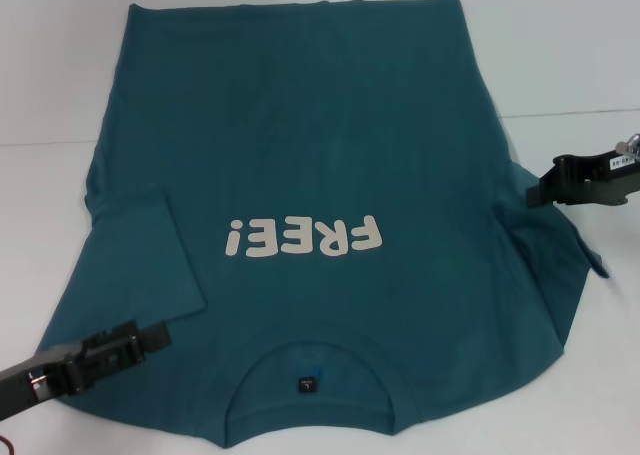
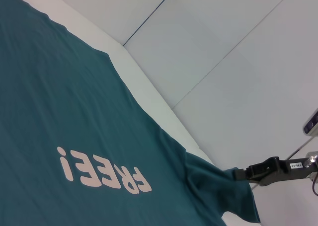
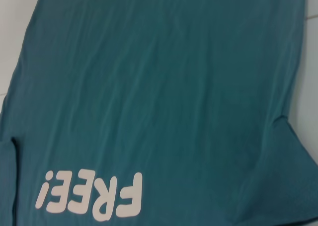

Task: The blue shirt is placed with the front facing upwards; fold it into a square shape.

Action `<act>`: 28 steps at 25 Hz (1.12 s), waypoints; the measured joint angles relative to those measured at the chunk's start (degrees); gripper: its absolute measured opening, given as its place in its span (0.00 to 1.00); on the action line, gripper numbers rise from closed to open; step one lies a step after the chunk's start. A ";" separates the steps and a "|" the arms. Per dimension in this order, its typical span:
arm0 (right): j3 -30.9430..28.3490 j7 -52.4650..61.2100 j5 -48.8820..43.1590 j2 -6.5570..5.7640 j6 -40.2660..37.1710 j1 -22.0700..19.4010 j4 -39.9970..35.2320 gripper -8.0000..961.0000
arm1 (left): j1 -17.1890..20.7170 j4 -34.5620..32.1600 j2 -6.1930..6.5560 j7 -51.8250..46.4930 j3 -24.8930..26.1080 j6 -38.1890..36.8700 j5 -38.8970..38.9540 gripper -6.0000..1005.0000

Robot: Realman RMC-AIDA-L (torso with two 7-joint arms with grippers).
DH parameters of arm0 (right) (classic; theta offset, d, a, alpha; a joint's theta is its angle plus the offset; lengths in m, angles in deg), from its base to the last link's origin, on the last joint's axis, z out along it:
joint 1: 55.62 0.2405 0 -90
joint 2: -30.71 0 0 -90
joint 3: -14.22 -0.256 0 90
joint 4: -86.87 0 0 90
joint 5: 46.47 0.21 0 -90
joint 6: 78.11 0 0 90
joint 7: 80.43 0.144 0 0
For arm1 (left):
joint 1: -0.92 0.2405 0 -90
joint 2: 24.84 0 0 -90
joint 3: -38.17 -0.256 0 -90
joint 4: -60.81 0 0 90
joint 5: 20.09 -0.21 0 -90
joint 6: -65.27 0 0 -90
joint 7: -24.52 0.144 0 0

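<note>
We identify this as a laboratory-type test station, not a home. The evidence is a plain white work table (image 1: 580,65), bare pale panelled walls (image 2: 238,52) around it, and a labelled black robot arm (image 2: 278,169) over it.

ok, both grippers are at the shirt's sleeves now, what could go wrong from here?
1. The right gripper meets the dark teal-blue cotton T-shirt only at the bunched tip of the right sleeve; the cloth could slip free mid-fold.
2. The left sleeve already lies folded onto the body and the left gripper sits near the shoulder, so the sides may fold unevenly, giving a skewed square.
3. Dragging could wrinkle the cream "FREE!" lettering.
</note>
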 joint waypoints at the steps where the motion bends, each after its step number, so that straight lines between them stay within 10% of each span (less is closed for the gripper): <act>1: 0.06 0.00 0.00 0.07 -0.07 0.00 0.02 0.02 | 0.00 0.00 0.00 0.00 0.00 0.01 0.00 0.91; 28: 1.74 2.31 0.02 5.87 15.61 5.19 3.06 0.02 | -0.08 1.31 -0.02 0.29 1.42 0.23 0.09 0.91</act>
